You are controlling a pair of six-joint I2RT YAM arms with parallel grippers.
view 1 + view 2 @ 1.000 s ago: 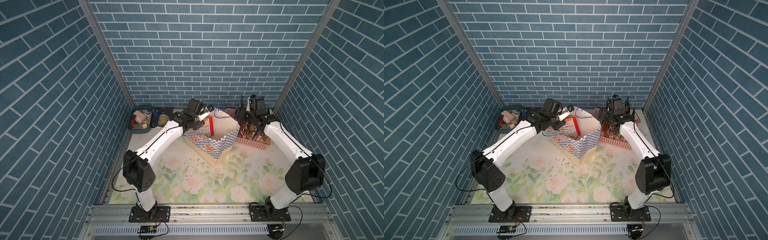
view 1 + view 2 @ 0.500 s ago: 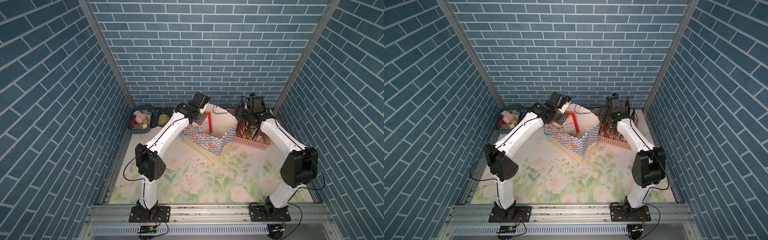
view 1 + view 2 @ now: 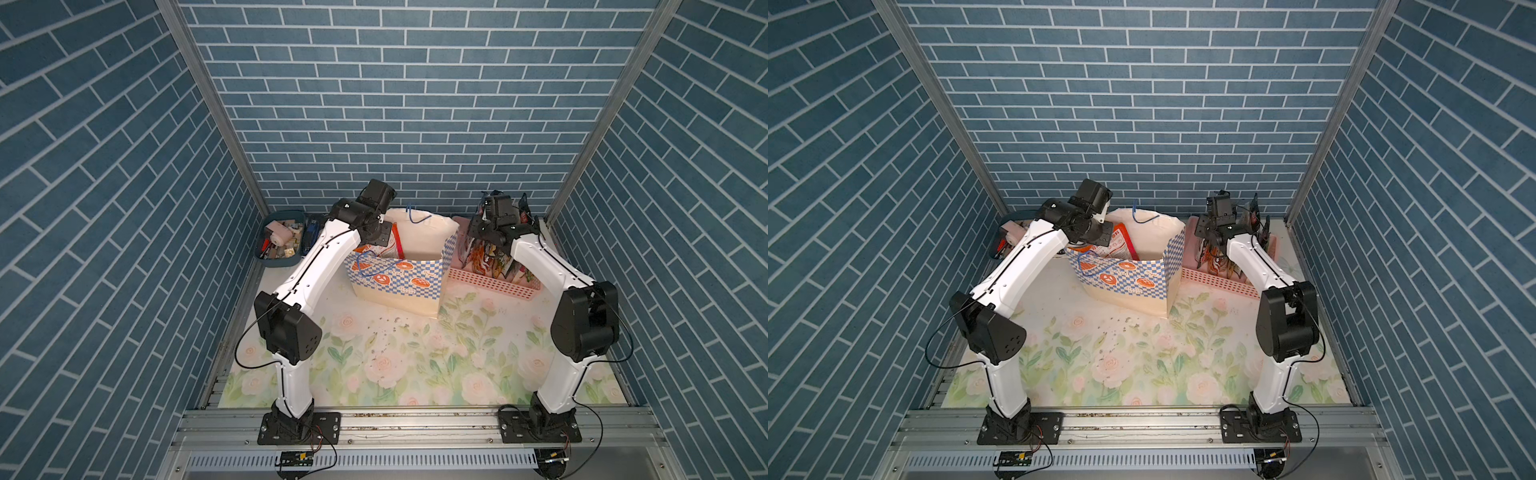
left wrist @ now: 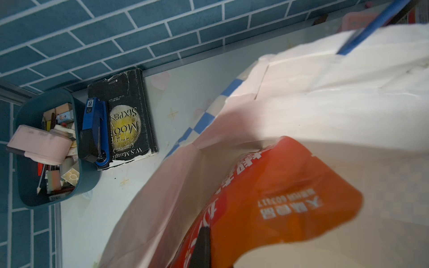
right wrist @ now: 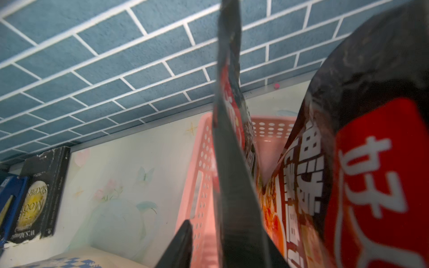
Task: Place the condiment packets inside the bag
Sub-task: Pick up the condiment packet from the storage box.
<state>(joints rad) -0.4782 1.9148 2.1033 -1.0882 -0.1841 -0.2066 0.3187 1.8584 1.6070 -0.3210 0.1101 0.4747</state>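
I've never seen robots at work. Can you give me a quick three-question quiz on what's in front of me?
1. True or false: the bag lies flat on its side.
2. The packet held by the left gripper over the bag's mouth is: A green, B orange, C white.
3. What holds the other packets?
Key: 1 false, it stands upright and open. 2 B. 3 the pink basket beside the bag.
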